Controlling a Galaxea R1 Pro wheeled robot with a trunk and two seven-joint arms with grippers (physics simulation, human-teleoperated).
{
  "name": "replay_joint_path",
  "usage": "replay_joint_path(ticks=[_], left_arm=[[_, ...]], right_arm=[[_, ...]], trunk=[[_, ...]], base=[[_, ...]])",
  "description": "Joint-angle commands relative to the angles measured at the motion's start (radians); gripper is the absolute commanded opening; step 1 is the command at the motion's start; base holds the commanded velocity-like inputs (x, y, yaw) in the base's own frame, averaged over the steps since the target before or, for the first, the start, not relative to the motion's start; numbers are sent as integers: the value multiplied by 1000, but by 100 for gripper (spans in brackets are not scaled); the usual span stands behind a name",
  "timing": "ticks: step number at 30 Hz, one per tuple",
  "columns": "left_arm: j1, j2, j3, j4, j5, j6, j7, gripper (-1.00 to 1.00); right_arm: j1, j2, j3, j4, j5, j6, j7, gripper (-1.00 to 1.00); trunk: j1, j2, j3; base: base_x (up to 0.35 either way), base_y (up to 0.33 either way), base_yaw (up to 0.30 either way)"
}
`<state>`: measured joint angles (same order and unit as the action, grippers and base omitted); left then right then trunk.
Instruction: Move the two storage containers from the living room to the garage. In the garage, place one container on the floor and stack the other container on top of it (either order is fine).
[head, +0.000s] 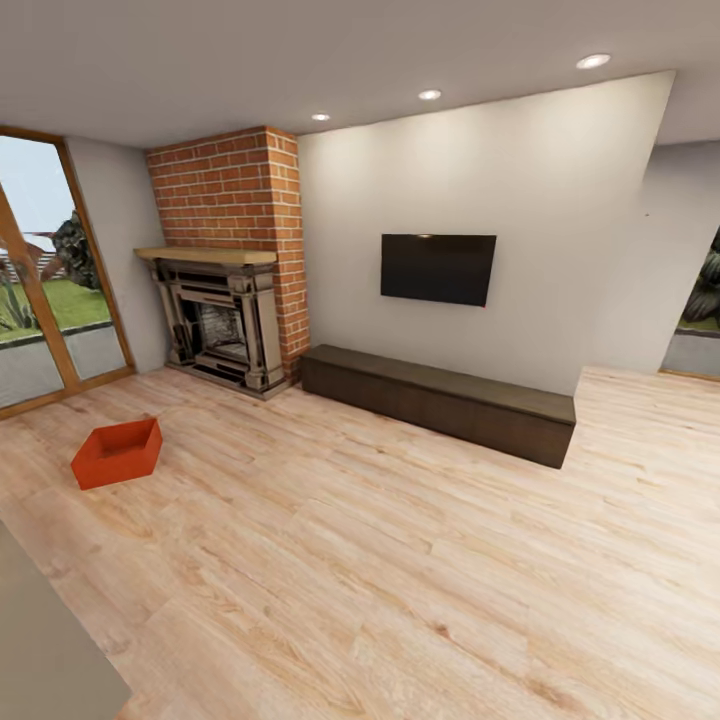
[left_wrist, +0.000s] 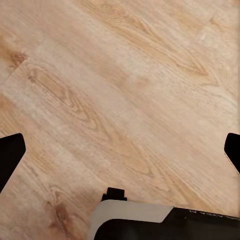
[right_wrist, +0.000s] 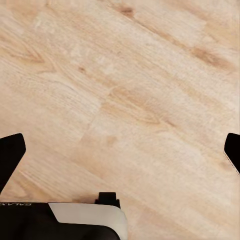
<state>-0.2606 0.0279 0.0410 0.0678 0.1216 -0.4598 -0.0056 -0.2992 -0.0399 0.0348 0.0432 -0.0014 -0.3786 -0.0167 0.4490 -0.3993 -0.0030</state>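
One orange-red open-topped storage container sits on the light wood plank floor of the living room, at the left of the head view, in front of the brick fireplace. It is empty. In the left wrist view my left gripper is open, its dark fingertips wide apart over bare planks. In the right wrist view my right gripper is open too, with fingertips spread above the wood floor and nothing between them.
A long dark low cabinet runs along the white wall under a black TV. Wood-framed glass doors stand at the far left. A pale grey surface corner juts in at the lower left. An opening lies at the right.
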Motion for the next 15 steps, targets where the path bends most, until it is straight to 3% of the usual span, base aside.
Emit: replay_joint_path(ticks=[1, 15], left_arm=[[-2, 0, 4, 4, 1, -6, -1, 100], [-2, 1, 4, 4, 1, -6, -1, 100]], right_arm=[[-1, 0, 4, 4, 0, -6, -2, 100], [-1, 0, 5, 4, 0, -6, -8, 100]], trunk=[[1, -1, 0], [1, -1, 0]], base=[[322, -82, 0], [322, -82, 0]])
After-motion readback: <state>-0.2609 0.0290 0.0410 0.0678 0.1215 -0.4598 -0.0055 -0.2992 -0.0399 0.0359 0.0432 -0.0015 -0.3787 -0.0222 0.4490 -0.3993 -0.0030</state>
